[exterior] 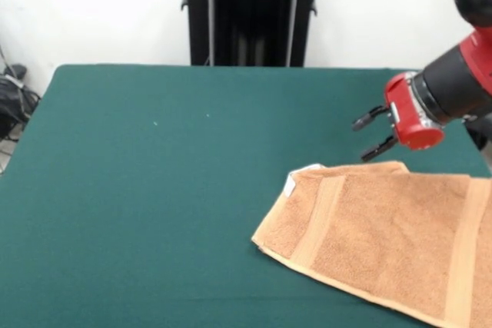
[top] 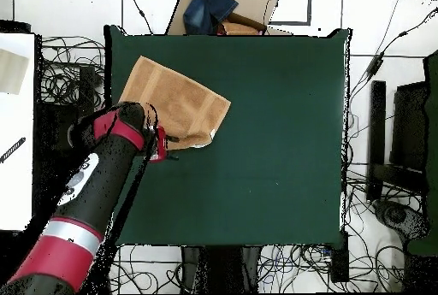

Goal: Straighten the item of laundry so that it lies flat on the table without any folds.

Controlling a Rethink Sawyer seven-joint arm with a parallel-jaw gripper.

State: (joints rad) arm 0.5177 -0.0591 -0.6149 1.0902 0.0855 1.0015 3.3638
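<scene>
Towel position: the towel (exterior: 384, 240) is lying on the table (exterior: 154, 190), near one corner of it; in the overhead view the towel (top: 175, 99) is sitting close to two table edges.
Towel cut-off: in the front view the towel is running out of the picture at the right and bottom edges, so its full outline is not showing there.
Towel hidden part: in the overhead view the arm (top: 94, 189) is covering part of one towel edge.
Towel shape: it is lying skewed to the table edges; the edge nearest the pincer is looking doubled, though a fold cannot be confirmed.
Towel material: orange-tan looped terry, with two smoother woven bands crossing it.
Tag: a small white tag (exterior: 290, 184) is peeking out at one corner; its shape is hard to make out.
Table material: dark green felt-like cloth (top: 282, 138), flat and matte.
Pincer state: the pincer (exterior: 374, 133) is standing released, its two dark fingers (exterior: 370, 117) parted and grasping nothing.
Pincer position: it is hovering just beside the towel's edge, apart from the fabric in the front view.
Arm cut-off: the red and black arm is leaving the front view at the right edge.
</scene>
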